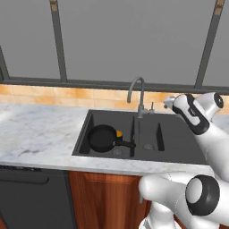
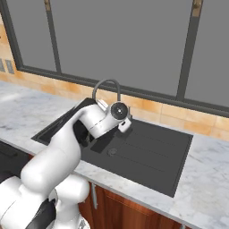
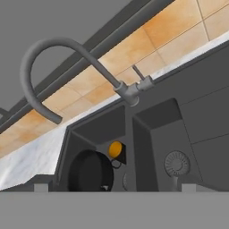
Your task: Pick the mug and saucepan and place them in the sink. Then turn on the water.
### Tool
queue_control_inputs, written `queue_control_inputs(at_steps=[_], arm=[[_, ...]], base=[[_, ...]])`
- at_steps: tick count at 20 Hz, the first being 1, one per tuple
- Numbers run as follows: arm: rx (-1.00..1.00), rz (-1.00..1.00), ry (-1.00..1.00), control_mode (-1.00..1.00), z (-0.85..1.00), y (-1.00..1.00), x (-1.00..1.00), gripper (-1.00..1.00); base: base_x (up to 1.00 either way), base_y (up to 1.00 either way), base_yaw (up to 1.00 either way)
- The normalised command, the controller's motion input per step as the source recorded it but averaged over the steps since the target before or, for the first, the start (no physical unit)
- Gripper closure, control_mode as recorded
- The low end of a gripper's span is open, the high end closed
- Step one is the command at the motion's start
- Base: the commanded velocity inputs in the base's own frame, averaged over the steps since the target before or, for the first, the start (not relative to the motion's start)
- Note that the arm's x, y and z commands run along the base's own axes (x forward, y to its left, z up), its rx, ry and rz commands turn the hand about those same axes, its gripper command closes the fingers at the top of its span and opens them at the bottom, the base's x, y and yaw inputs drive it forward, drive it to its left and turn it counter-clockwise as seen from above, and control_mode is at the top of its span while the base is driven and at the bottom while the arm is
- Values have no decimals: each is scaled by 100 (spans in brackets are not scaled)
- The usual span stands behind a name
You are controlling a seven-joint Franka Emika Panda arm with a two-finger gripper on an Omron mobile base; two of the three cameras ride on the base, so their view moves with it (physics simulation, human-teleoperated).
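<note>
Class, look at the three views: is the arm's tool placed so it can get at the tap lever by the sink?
Probably yes. The open tool points toward the tap, and its lever stands bare behind the sink with nothing between. The saucepan and mug lie low in the left basin, out of the way.

**Arm raised, jaws apart**

We see the white Franka Panda arm with dark joints (image 1: 199, 134) rising from its base, elbow bent, forearm reaching up and forward. Its two-finger gripper (image 3: 112, 187) stands with the jaws spread wide and nothing between them. The wrist is rolled, so the hand view sits tilted.
</note>
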Motion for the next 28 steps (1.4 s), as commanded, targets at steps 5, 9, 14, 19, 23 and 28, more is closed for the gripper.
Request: queue_control_inputs(at_steps=[5, 9, 14, 19, 23, 28], arm=[[0, 0, 0, -100, -19, 0, 6, -100], [0, 0, 0, -100, -6, 0, 11, -100], [0, 0, 0, -100, 0, -4, 18, -100], [0, 0, 0, -100, -6, -13, 14, -100], [0, 0, 0, -100, -13, -12, 16, -100], [0, 0, 0, -100, -7, 0, 16, -100]], base=[[0, 0, 0], [0, 0, 0], [0, 0, 0], [0, 0, 0], [0, 0, 0], [0, 0, 0]])
